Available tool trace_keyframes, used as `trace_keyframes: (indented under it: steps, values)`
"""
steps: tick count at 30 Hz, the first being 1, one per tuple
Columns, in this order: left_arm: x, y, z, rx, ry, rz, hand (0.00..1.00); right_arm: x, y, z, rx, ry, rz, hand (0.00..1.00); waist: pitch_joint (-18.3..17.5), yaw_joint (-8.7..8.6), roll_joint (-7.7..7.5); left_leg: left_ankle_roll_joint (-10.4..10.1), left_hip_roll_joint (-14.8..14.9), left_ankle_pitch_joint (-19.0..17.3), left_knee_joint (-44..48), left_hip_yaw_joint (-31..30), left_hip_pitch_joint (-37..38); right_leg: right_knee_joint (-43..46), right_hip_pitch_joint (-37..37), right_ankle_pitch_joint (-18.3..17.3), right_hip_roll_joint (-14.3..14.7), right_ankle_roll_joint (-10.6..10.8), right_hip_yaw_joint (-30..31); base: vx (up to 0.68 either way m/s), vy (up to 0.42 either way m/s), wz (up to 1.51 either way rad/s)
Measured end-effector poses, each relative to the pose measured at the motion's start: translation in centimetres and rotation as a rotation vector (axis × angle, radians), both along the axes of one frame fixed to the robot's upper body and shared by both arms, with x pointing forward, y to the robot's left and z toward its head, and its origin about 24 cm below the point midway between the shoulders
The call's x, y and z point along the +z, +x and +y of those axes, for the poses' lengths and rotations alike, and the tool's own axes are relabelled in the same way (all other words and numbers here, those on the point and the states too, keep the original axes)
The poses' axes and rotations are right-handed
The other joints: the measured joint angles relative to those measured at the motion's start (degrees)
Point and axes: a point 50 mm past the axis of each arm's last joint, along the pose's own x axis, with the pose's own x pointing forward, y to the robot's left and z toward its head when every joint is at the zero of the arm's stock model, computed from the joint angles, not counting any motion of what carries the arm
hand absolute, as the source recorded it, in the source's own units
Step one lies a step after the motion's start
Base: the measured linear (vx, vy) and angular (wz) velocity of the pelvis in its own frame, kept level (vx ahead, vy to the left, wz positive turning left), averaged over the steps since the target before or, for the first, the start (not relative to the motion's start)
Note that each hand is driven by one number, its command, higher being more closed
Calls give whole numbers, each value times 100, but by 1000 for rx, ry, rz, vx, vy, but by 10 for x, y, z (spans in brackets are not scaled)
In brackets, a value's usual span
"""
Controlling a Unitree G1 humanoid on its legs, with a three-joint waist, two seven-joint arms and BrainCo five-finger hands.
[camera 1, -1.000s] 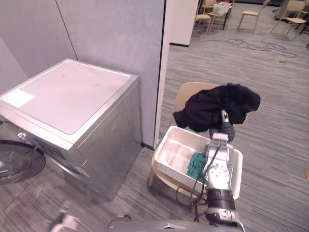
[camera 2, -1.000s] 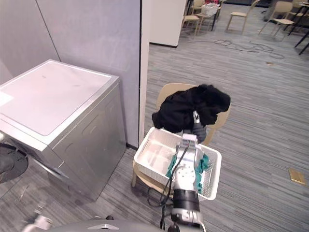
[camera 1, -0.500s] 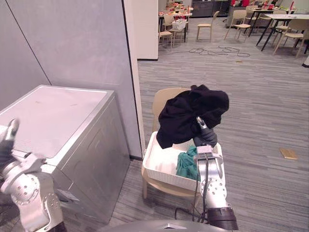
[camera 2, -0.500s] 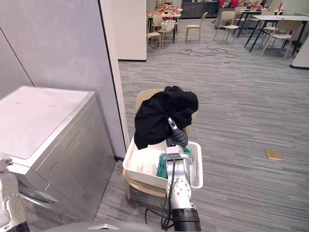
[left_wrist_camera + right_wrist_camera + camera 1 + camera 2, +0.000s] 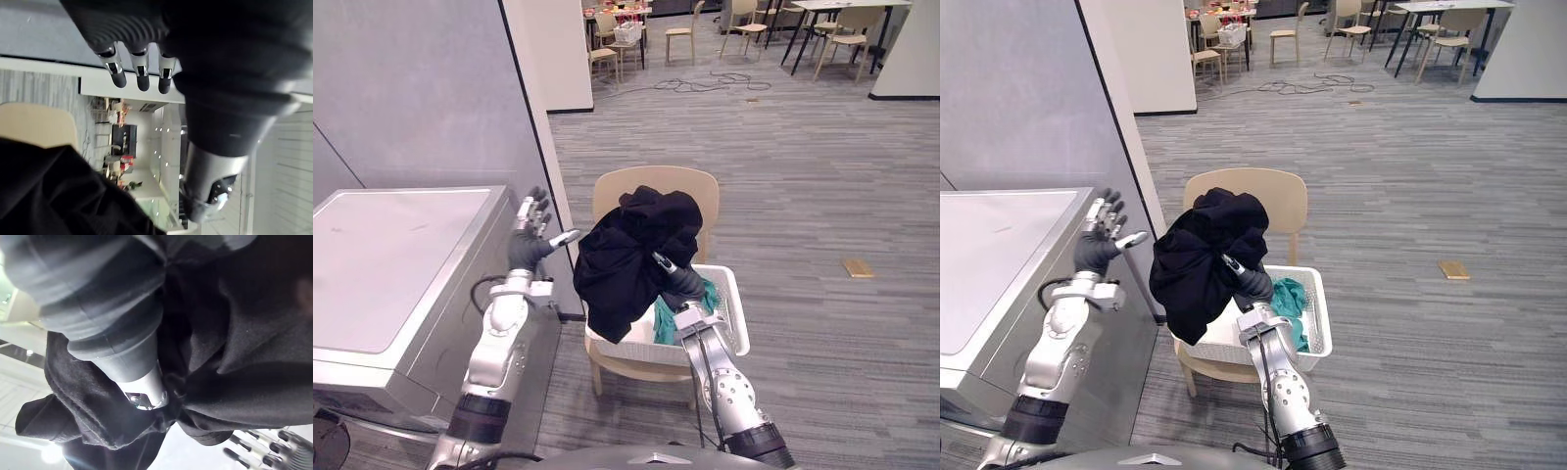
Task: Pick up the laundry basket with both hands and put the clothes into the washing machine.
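Observation:
A white laundry basket sits on a beige chair, with a teal cloth inside it. My right hand is above the basket and shut on a black garment, which hangs in a bunch over the basket's left half. The right wrist view shows my thumb buried in the black cloth. My left hand is raised beside the garment, apart from it, with straight fingers and nothing in it. The washing machine stands to the left; the edge of its open door is in view.
A grey partition wall and a white pillar stand behind the washer. Open striped floor lies to the right, with a small tan board on it. Chairs, tables and cables are far back.
The camera has swung right and up. My left arm has risen from low by the washer to beside the garment, hand open. The black garment stays in my right hand, now hanging over the basket.

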Motion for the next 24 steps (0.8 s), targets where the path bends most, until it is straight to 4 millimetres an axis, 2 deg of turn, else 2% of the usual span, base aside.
trace_keyframes:
  steps: [9,12,20,21,24]
  values:
    - [-9,15,-48,-250,101,76,0,0,0,1,12,-17,3,100,11,-184,-8,1,-16,1,-76,121,-64,-93,-219,120,9,73,148,14,3,-9]
    - [-4,14,-66,-325,132,52,0,0,0,0,8,-16,2,100,12,-210,-9,5,-20,-2,-83,119,-65,-103,-219,120,9,73,147,0,0,0]
    - [0,10,-95,-461,195,25,0,1,0,-4,-24,-5,5,100,9,-291,-7,25,-29,-16,-70,165,-129,-190,-225,143,9,33,185,-57,-8,-3]
    - [-1,10,-100,-489,203,29,100,1,0,-4,-29,-5,5,100,9,-307,-7,26,-30,-16,-70,167,-142,-206,-232,152,9,26,182,-69,-12,-2]
    - [-2,7,-106,-519,206,31,100,3,1,-6,-48,-7,6,100,3,-381,-1,25,-35,-14,-69,185,-156,-219,-285,190,9,44,204,-9,-5,-4]
